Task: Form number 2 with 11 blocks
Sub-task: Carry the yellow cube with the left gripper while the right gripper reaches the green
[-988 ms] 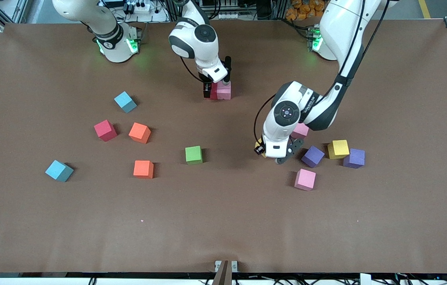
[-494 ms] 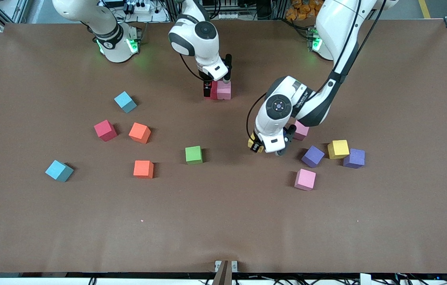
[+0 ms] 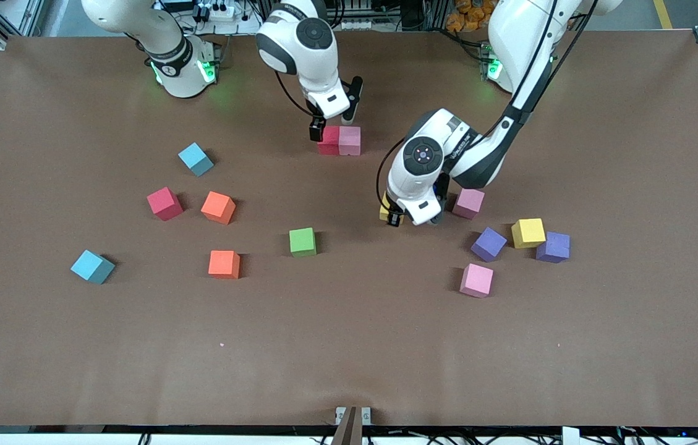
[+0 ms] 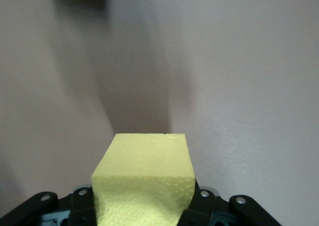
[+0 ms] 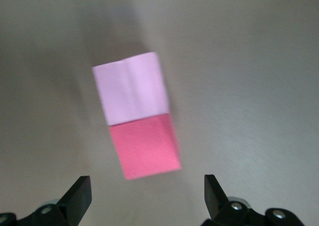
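Note:
A red cube (image 3: 328, 140) and a pink cube (image 3: 349, 140) lie touching side by side near the robots' bases. They also show in the right wrist view, red (image 5: 147, 145) and pink (image 5: 130, 87). My right gripper (image 3: 335, 117) is open and empty just above them (image 5: 144, 196). My left gripper (image 3: 393, 216) is shut on a yellow cube (image 3: 384, 209) and holds it above the table beside a loose pink cube (image 3: 468, 203). The yellow cube shows at the bottom of the left wrist view (image 4: 144, 176). Loose on the table are a red (image 3: 164, 203), two orange (image 3: 218, 207) (image 3: 224, 264) and a green cube (image 3: 302, 241).
Toward the left arm's end lie two purple cubes (image 3: 488, 244) (image 3: 553, 247), a second yellow cube (image 3: 528, 233) and a pink cube (image 3: 476, 280). Two light-blue cubes (image 3: 195, 159) (image 3: 93, 266) lie toward the right arm's end.
My right gripper has let go of the red cube and risen off the pair. My left gripper has carried the yellow cube away from the purple cubes toward the red and pink pair.

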Controlling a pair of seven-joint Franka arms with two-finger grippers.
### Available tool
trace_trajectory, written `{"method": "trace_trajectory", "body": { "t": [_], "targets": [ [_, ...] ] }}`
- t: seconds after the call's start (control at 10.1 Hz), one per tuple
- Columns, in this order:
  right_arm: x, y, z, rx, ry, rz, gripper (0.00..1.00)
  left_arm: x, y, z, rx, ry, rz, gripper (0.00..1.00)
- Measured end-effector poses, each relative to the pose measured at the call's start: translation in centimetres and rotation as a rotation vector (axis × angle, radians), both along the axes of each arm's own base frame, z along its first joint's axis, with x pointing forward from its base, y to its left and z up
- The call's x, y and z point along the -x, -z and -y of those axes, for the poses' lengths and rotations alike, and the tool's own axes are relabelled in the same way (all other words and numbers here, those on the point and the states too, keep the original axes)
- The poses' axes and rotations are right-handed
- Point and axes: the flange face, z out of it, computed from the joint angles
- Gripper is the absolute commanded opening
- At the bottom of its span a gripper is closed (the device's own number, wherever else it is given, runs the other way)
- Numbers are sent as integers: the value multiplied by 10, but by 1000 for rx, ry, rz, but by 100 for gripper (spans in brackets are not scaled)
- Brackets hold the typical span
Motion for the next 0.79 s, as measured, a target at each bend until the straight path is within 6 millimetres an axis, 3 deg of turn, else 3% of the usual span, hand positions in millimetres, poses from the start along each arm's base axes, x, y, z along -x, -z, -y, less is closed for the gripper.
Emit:
{"method": "trace_trajectory", "body": {
  "t": [0.2,0.3,0.49,0.79],
  "targets": [
    [-65,-32,35,22,138,-25,100,28,6,15,14,-111,-11,0],
    [-99,-40,63,34,218,-39,100,46,13,23,28,-143,-12,0],
    [-161,-43,137,40,394,-54,100,82,29,33,33,-216,-33,0],
    [-220,-44,235,35,668,-55,100,110,46,25,55,-258,-20,0]
  ]
}}
